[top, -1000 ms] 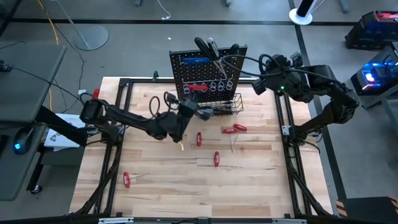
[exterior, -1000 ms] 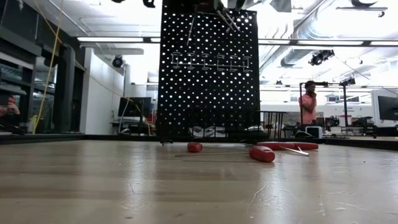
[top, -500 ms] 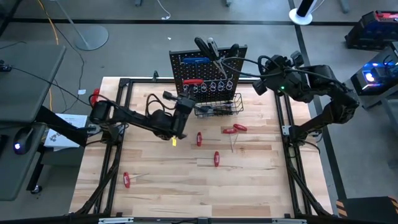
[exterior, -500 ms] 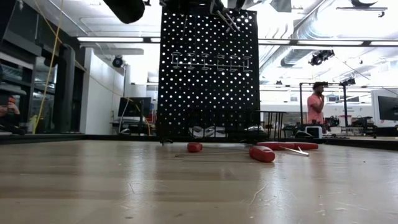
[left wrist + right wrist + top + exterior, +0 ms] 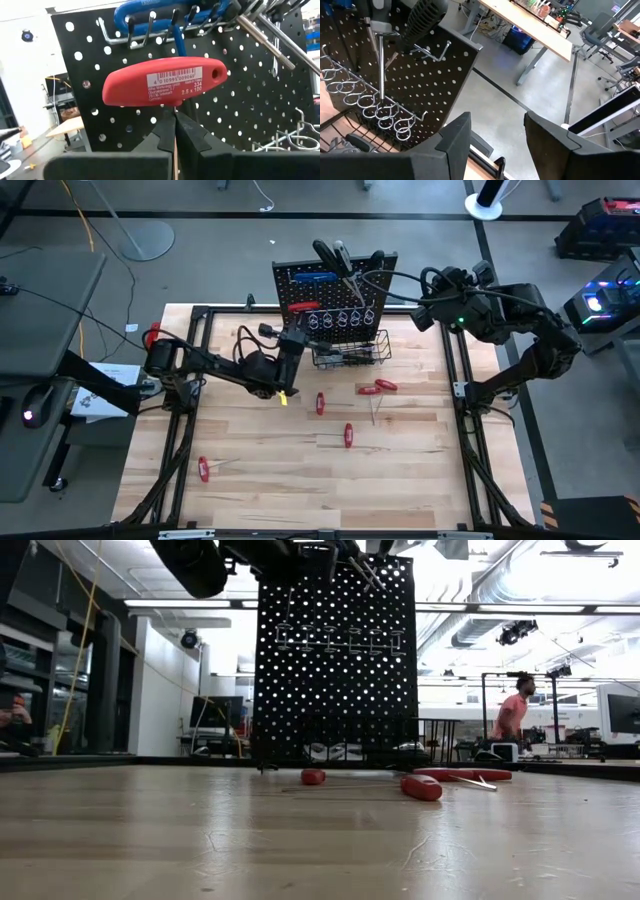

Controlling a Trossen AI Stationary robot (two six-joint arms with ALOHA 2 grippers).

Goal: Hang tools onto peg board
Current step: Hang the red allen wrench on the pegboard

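My left gripper (image 5: 174, 125) is shut on a red T-handle key (image 5: 165, 82) and holds it up in front of the upright black peg board (image 5: 335, 295). The same key shows in the high view (image 5: 304, 309), above the left gripper (image 5: 292, 348). A blue T-handle key (image 5: 150, 12) hangs from a hook above the red one. More tools hang from the board's top hooks. My right gripper (image 5: 492, 135) is open in the air, off the board's right edge (image 5: 425, 300). My left gripper pinches the red key's thin shaft (image 5: 174, 111) between its two fingers, right under the handle. The fingers come from the table's near side, about level, and the shaft runs back along them. The handle lies crosswise before the board, lifted clear of the table.
Red-handled tools lie on the wooden table (image 5: 319, 404), (image 5: 348, 435), (image 5: 378, 387), (image 5: 203, 469). A black wire basket (image 5: 350, 352) at the board's foot holds tools. A row of metal loop hooks (image 5: 380, 107) crosses the board. A person (image 5: 515, 715) walks in the room beyond.
My left gripper, still shut on the red key, has tipped upward and carried it toward the peg board's left part. The arm has sunk into the top of the low view. The person in the room has walked to the right.
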